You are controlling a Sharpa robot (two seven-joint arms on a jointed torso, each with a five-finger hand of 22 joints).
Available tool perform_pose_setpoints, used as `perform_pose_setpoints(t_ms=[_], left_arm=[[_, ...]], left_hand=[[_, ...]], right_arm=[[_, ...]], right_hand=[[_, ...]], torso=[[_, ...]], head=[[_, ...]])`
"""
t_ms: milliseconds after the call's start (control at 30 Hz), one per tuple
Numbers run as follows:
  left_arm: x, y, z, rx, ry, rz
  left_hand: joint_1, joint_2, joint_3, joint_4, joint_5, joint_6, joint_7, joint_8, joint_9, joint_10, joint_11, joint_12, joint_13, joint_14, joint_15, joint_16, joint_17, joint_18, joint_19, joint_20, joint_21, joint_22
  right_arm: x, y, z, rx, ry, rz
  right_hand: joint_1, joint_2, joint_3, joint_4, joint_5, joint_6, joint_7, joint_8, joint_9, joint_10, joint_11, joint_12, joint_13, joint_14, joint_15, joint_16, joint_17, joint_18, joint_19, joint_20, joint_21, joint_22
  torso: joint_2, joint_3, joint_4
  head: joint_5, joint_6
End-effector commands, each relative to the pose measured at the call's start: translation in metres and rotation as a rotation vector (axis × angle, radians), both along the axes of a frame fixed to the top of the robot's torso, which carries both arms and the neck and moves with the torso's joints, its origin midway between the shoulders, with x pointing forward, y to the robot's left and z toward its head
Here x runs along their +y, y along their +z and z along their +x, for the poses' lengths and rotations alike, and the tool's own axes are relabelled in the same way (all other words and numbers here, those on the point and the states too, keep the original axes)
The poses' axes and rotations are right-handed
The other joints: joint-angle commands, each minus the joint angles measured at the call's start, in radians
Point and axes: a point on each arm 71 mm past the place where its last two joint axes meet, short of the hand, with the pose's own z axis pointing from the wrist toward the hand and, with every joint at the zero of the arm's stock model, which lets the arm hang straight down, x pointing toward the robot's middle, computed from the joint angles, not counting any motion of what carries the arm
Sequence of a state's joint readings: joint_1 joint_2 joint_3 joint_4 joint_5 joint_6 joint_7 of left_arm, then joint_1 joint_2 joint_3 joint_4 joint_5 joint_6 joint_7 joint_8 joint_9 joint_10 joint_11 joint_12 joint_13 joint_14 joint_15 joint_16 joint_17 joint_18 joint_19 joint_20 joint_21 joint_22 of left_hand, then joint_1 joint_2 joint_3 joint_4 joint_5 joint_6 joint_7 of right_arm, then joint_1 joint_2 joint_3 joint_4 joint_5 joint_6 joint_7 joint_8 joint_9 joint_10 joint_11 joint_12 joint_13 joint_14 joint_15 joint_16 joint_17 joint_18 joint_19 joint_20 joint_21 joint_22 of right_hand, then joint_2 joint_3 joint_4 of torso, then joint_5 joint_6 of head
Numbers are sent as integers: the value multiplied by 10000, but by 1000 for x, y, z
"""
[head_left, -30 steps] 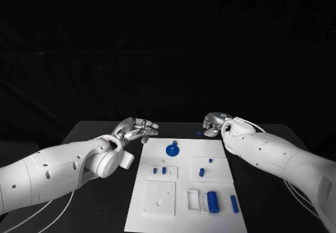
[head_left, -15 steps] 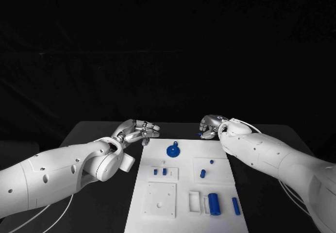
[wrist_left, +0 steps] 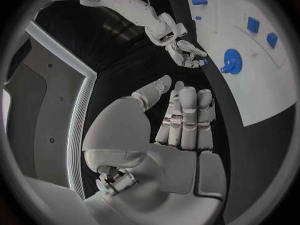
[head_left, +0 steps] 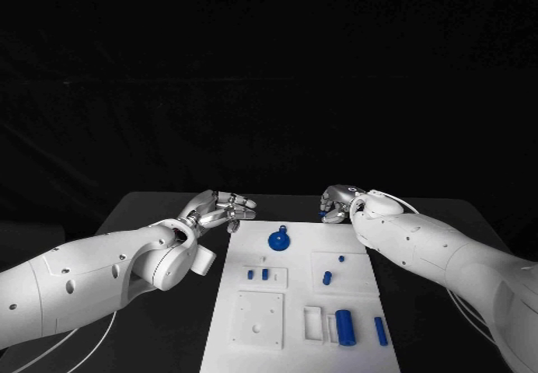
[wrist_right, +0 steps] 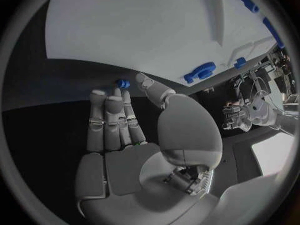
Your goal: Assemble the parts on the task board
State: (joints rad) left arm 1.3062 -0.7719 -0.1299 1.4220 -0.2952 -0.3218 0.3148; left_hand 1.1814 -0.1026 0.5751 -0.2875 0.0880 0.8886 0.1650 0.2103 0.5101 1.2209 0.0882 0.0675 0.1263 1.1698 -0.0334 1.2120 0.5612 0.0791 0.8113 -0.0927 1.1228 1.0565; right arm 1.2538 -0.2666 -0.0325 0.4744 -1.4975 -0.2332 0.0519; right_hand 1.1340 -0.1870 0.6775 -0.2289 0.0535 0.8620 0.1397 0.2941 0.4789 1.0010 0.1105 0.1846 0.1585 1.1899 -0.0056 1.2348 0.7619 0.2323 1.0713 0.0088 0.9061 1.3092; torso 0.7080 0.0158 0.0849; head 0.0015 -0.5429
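Task board (head_left: 294, 311) sits mid-table; I read this as the pick step. Right hand (head_left: 337, 203), beyond its far right corner, reaches for a small blue part (wrist_right: 123, 84); left hand (head_left: 220, 208) at the far left corner is loosely curled, empty; next I'd seat that part.

White arms, silver hands.
Smooth white shells on left arm (head_left: 101, 272) and right arm (head_left: 448, 249), dotted with small dark holes; thin white cables alongside.

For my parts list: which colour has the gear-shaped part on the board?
Blue. The gear-shaped part shows best in the left wrist view.
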Motion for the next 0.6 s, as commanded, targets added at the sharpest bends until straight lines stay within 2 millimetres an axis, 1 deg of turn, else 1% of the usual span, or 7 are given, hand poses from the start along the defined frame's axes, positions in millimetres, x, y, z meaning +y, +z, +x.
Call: perform_pose_setpoints(t_ms=[33, 167, 367, 400, 567, 600], left_arm=[[-3, 3, -1, -145, -198, -60], [-3, 3, -1, -147, -223, -66], [-4, 7, -2, -201, -272, -77], [-4, 8, -2, -216, -278, -77], [-3, 11, -3, -286, -307, -60], [-3, 11, -3, -289, -310, -60]], left_hand=[[-85, -22, 10, 33, -45, 14, 41, 65, -11, -57, 6, -31, -13, 15, 79, -47, 15, 224, -34, -335, -46, 10], [-88, -20, 10, 35, -45, 12, 42, 66, -13, -61, 8, -28, -14, 15, 82, -45, 16, 226, -33, -332, -45, 11], [-90, -17, 12, 38, -45, 7, 43, 67, -15, -67, 10, -23, -16, 15, 84, -43, 18, 230, -33, -327, -45, 12], [-90, -16, 12, 38, -45, 7, 43, 67, -16, -67, 11, -22, -16, 15, 85, -43, 18, 230, -33, -326, -45, 12], [-91, -15, 12, 39, -45, 6, 43, 67, -16, -68, 11, -22, -16, 15, 85, -43, 18, 231, -32, -326, -45, 12], [-91, -14, 13, 40, -45, 6, 44, 67, -16, -68, 11, -20, -16, 15, 85, -42, 18, 232, -32, -325, -44, 12]], right_arm=[[-2, 1, 1, -10, 11, -143], [-4, 5, 2, -196, -82, -165], [-9, 8, 4, -235, -241, -220], [-10, 8, 4, -215, -238, -228], [-8, 8, 4, -117, -177, -235], [-8, 8, 4, -96, -159, -236]], right_hand=[[-12, 128, 68, 8, -46, -20, 75, 34, -10, 81, -21, -15, -24, -37, 14, -1, -17, 295, -43, -4, -16, 154], [30, 198, 178, 48, -46, -33, 87, 30, -23, 84, -11, -36, -69, -40, 23, 6, -21, 295, -40, 0, -19, 151], [66, 217, 337, 118, -46, -44, 113, 32, -41, 111, 13, -56, -136, -40, 45, 21, -28, 295, -26, 3, -14, 151], [68, 218, 345, 121, -46, -43, 114, 33, -41, 114, 14, -56, -139, -40, 47, 21, -28, 295, -26, 3, -13, 152], [72, 221, 355, 124, -46, -42, 114, 34, -42, 116, 14, -57, -143, -40, 48, 23, -28, 295, -25, 3, -13, 152], [89, 274, 401, 143, -46, -6, 127, 55, -37, 186, 25, -25, -140, -37, 57, 28, -29, 295, -23, 1, -12, 152]], torso=[[10, -5, -11], [32, -16, 5], [54, -29, 23], [73, -35, 26], [137, -45, 53], [145, -45, 57]], head=[[19, 2], [8, 36], [2, 21], [7, 22], [-3, 31], [-6, 33]])
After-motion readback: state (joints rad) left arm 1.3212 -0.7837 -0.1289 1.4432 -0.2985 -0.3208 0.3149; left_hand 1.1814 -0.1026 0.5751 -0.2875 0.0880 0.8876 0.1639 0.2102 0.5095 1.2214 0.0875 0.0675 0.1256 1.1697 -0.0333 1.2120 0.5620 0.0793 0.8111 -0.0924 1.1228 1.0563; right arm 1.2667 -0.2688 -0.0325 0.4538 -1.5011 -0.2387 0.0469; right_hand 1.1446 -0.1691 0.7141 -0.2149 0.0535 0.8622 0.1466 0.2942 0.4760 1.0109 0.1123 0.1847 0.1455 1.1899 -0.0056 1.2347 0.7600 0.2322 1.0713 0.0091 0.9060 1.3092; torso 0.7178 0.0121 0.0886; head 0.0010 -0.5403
